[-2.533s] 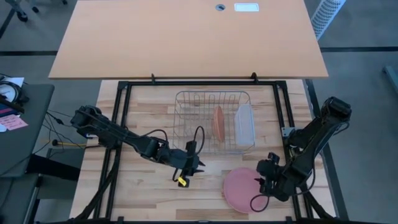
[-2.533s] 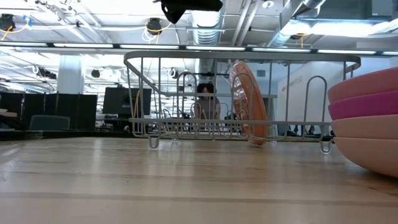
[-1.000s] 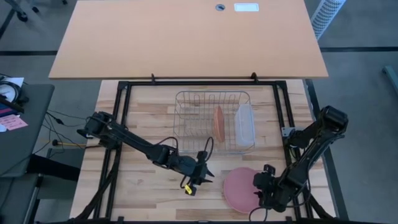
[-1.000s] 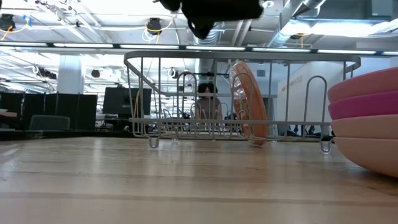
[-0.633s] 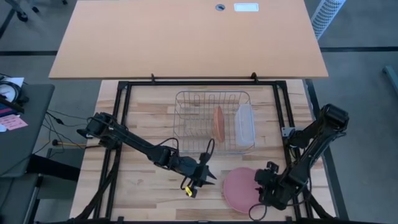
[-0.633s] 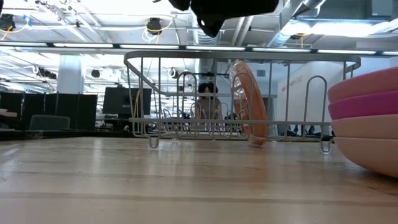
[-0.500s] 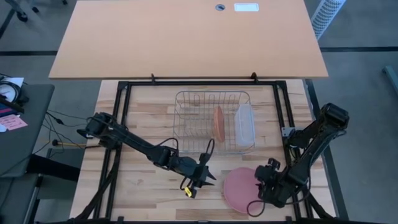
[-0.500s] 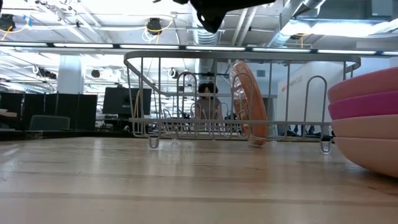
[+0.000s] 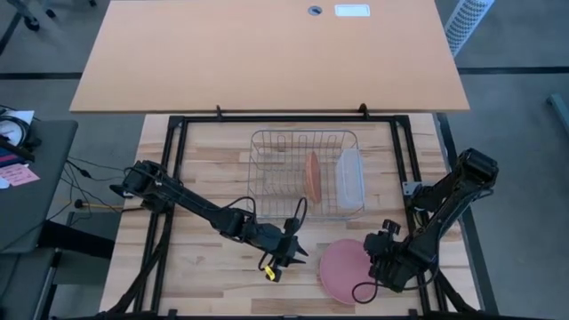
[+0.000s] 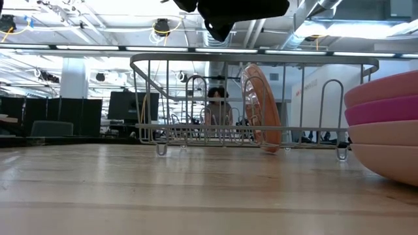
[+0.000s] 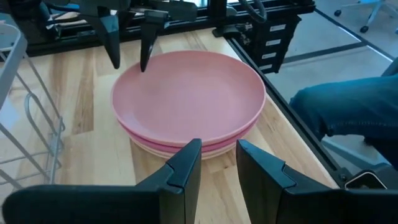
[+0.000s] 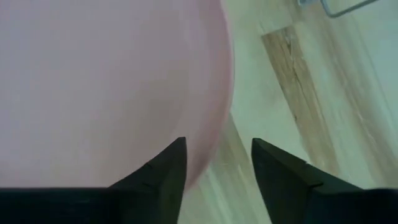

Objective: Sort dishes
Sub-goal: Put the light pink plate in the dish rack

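Salmon, magenta and pale pink round plastic plates sit stacked (image 9: 342, 269) on the light wooden slatted surface (image 9: 213, 267), toward the right arm's side, in front of the wire dish rack (image 9: 280, 147). One more salmon-orange plate (image 9: 311, 176) stands on edge inside that rack, beside a translucent rectangular tub (image 9: 348, 180).

Plates like these are probably light and stiff, with smooth faces that could slide on one another, so the rim looks like the sensible place to take hold (a pinch over the edge, lifting only the top one).

At the stack's outer edge, the right gripper (image 9: 380, 267) has its jaws spread, straddling the top plate's rim in its wrist view, with nothing pinched yet. On the stack's other side, the left gripper (image 9: 298, 252) hovers well above the surface near the rack's front, its jaws parted by a narrow gap and empty.

Beyond the surface lies a large tan desk (image 9: 267, 53); the level view shows an office with ceiling lights, dark monitors and a person (image 10: 217, 108) seated behind the rack.
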